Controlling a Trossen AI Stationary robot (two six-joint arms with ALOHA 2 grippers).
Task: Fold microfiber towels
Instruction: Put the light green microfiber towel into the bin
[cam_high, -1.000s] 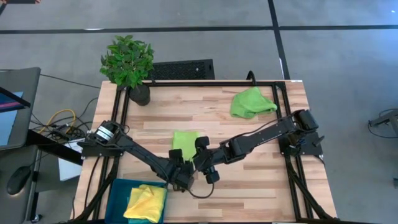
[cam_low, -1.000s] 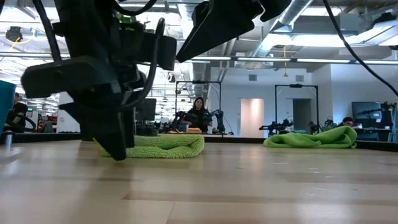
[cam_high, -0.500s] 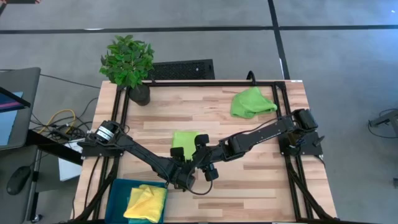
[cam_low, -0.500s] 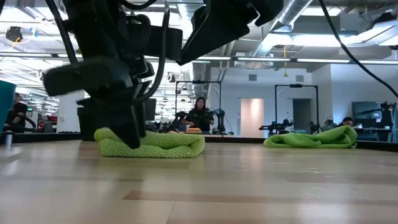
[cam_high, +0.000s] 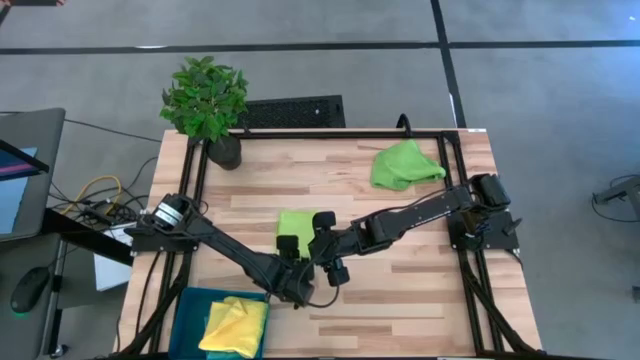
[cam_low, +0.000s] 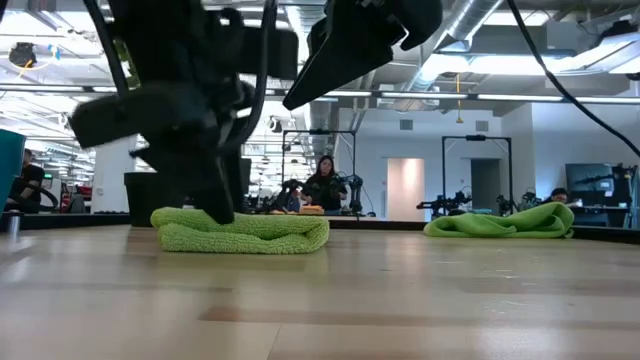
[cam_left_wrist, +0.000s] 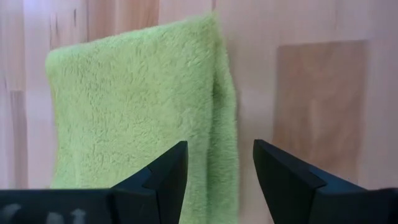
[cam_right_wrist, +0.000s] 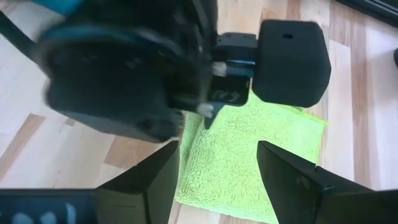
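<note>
Hovering L claw (cam_left_wrist: 217, 163), open, over folded lime towel (cam_left_wrist: 137, 106)

Lime green towel (cam_high: 296, 224), black hands.

table (cam_high: 400, 215): light wooden slats inside a black frame, on a grey floor
folded lime green towel (cam_high: 296, 222): at mid-table, partly covered by the two arm ends
left gripper (cam_high: 287, 247): over the towel's near left part
right gripper (cam_high: 322, 225): over the towel's right edge, just beside the left gripper
crumpled lime green towel (cam_high: 403, 165): far right, well apart from the arms
yellow towel (cam_high: 236, 325): lying in the tray
teal tray (cam_high: 190, 312): near left corner
potted plant (cam_high: 206, 102): far left corner
monitor (cam_high: 20, 172): off the table, left
</note>
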